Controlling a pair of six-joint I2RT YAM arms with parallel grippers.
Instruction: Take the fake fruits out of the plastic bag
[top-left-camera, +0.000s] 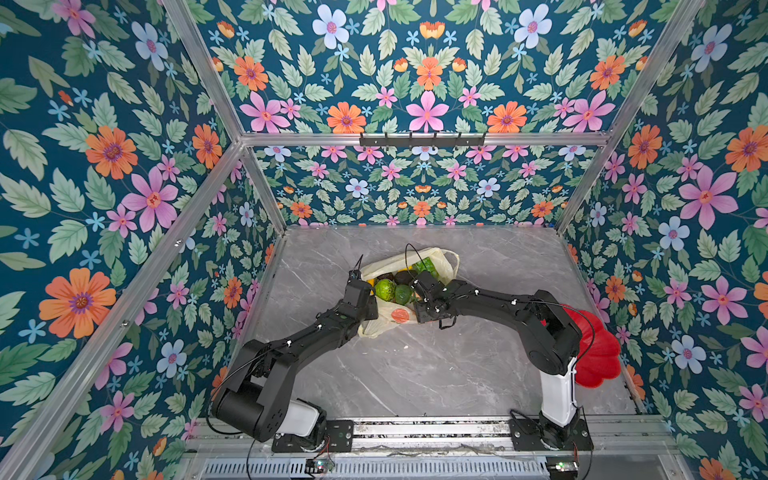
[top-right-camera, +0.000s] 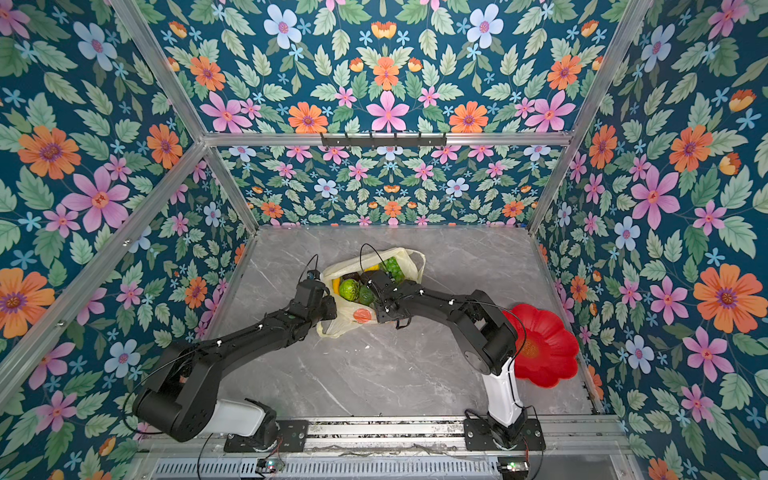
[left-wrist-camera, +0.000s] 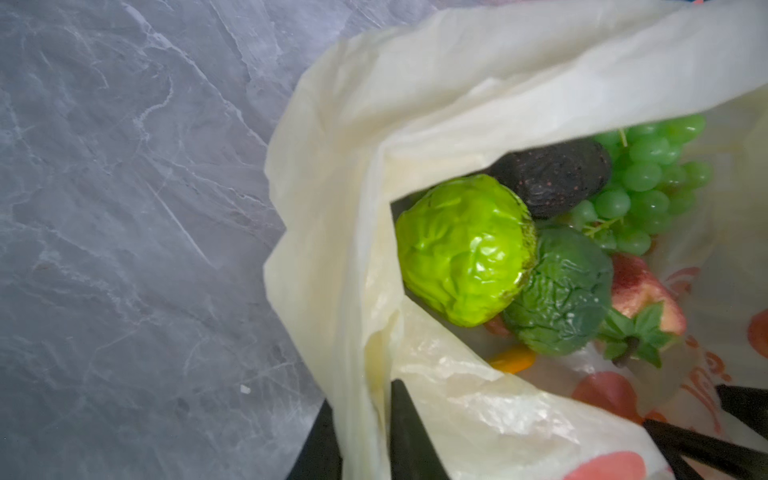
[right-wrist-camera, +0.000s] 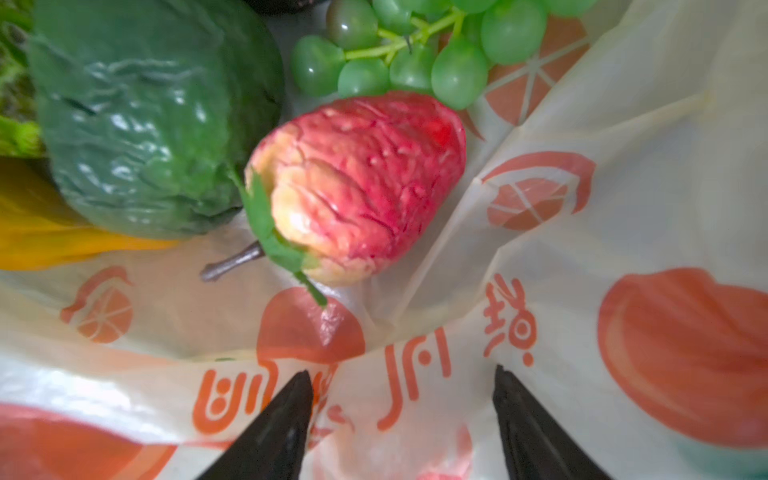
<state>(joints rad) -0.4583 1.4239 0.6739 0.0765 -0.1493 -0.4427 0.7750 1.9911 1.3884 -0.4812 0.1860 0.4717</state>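
Observation:
The plastic bag (top-left-camera: 440, 257) lies mid-table with its mouth held wide; it shows in both top views (top-right-camera: 409, 259). Inside lie the fake fruits: a bright green bumpy fruit (left-wrist-camera: 465, 253), a darker green one (left-wrist-camera: 561, 291), a dark avocado (left-wrist-camera: 552, 178), green grapes (left-wrist-camera: 644, 178), a strawberry (right-wrist-camera: 361, 183) and a yellow fruit (right-wrist-camera: 37, 232). My left gripper (left-wrist-camera: 363, 399) is shut on the bag's rim at its left side. Inside the bag's mouth, my right gripper (right-wrist-camera: 402, 372) is open over the printed film, just short of the strawberry.
A red flower-shaped dish (top-right-camera: 544, 345) sits at the right of the table, partly behind the right arm. The grey marble tabletop (top-left-camera: 415, 365) is walled by flowered panels on three sides. A metal rail (top-left-camera: 415, 428) carries both arm bases at the front.

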